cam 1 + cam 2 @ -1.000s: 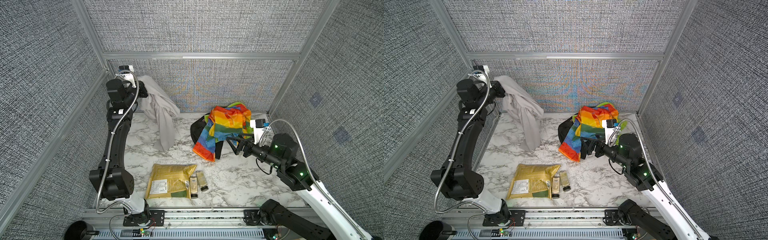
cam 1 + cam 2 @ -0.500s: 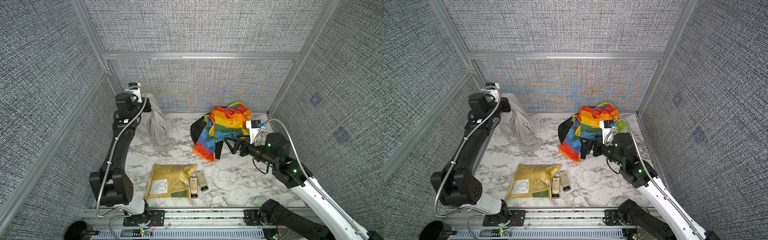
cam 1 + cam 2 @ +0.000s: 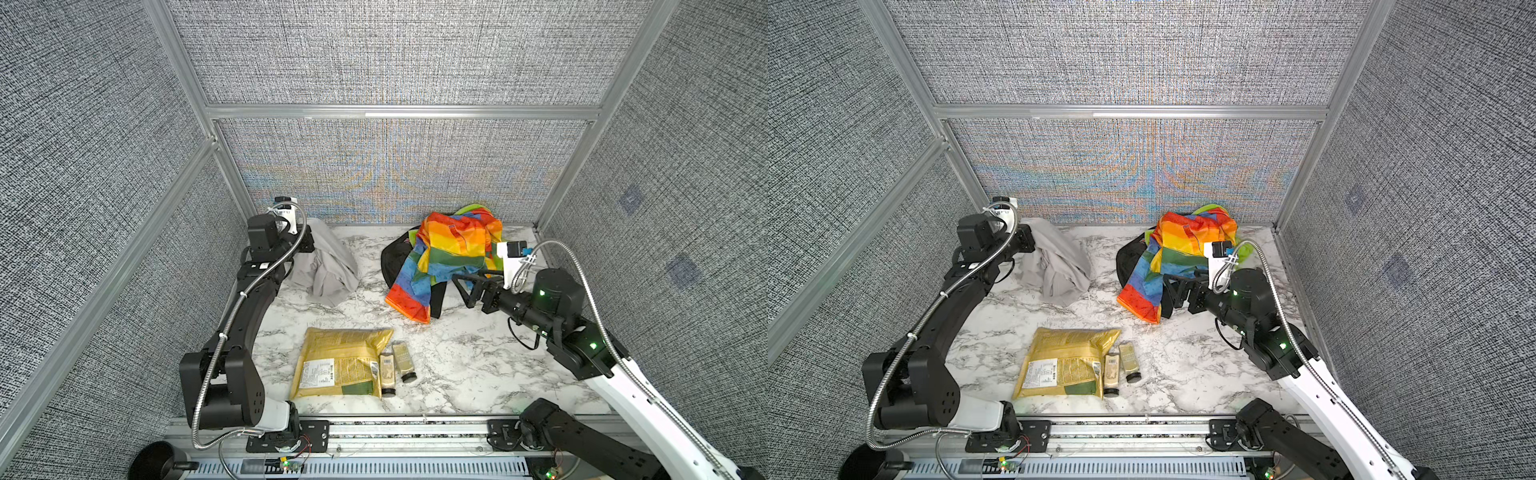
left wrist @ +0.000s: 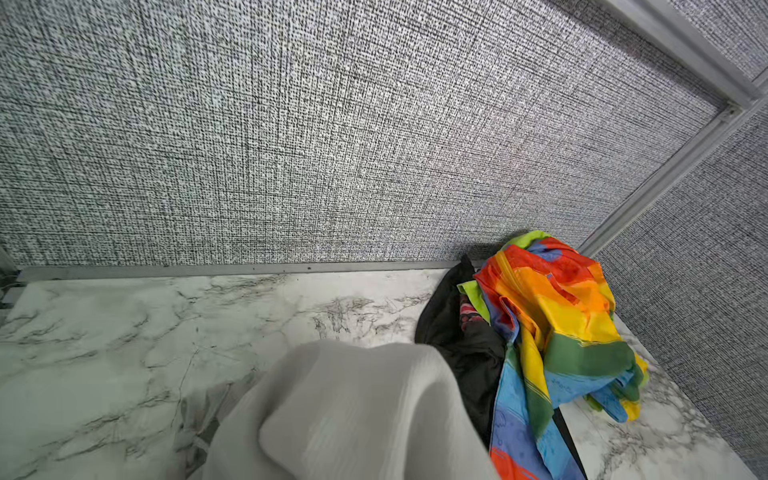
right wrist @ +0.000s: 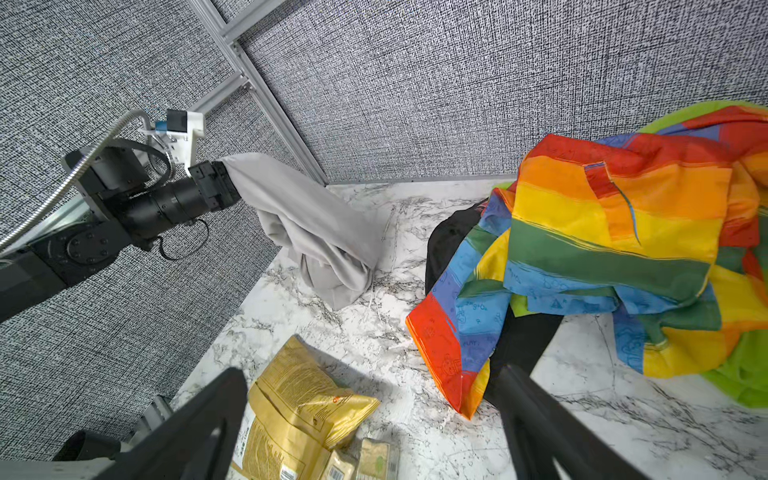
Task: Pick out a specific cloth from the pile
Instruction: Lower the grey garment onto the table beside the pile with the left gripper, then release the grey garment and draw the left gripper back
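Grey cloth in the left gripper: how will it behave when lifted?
Likely floppy: the grey cloth sags from the shut left gripper in soft folds, lower end bunched on the table. Probably light; the fabric looks thin. The bunched end may drag if pulled sideways.

Black arms (image 3: 245,316), white links (image 3: 640,399) — ribbed silver cables (image 3: 193,415)

Marble tabletop (image 3: 457,374), yellow bag (image 3: 340,361) at front, two small bottles (image 3: 403,361) just beside bag's right edge, grey cloth (image 3: 328,270) heaped behind-left of bag, rainbow-topped pile (image 3: 453,249) behind-right of bag
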Available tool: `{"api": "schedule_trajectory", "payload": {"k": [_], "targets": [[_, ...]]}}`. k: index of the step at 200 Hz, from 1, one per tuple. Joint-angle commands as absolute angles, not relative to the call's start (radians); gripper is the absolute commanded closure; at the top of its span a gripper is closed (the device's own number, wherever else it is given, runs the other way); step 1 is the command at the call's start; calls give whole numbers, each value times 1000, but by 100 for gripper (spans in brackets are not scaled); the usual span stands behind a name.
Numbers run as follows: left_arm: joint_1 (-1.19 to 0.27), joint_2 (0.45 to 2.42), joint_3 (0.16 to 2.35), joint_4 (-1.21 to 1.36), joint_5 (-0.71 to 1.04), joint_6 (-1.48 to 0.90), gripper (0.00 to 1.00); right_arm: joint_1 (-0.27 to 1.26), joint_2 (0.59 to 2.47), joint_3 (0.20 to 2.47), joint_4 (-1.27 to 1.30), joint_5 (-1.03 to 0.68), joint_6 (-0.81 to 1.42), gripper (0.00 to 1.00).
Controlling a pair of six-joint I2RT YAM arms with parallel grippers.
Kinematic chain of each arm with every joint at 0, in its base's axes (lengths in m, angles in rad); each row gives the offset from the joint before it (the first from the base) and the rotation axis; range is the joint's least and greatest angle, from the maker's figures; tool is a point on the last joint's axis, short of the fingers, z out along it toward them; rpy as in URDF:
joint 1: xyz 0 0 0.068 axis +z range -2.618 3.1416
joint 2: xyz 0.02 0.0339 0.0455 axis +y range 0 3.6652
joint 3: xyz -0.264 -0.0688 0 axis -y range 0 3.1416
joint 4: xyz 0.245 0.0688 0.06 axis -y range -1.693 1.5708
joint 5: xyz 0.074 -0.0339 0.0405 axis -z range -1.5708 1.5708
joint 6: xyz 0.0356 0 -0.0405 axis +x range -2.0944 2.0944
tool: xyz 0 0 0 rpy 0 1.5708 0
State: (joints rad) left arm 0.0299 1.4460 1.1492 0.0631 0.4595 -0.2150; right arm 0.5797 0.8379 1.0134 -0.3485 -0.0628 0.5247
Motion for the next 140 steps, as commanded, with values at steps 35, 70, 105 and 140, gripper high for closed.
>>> {"api": "schedule_trajectory", "payload": {"k": [35, 70, 105, 140], "targets": [[29, 1428, 1082, 147, 397, -264, 100, 581, 829, 1034, -366, -17, 519, 1], [31, 1458, 1055, 156, 503, -302, 100, 581, 838, 1035, -356, -46, 515, 2], [32, 1432, 944, 206, 455, -369, 100, 583, 876, 1034, -305, -222, 498, 1], [31, 1456, 879, 212, 414, -431, 100, 604, 919, 1032, -302, -197, 496, 2]]}}
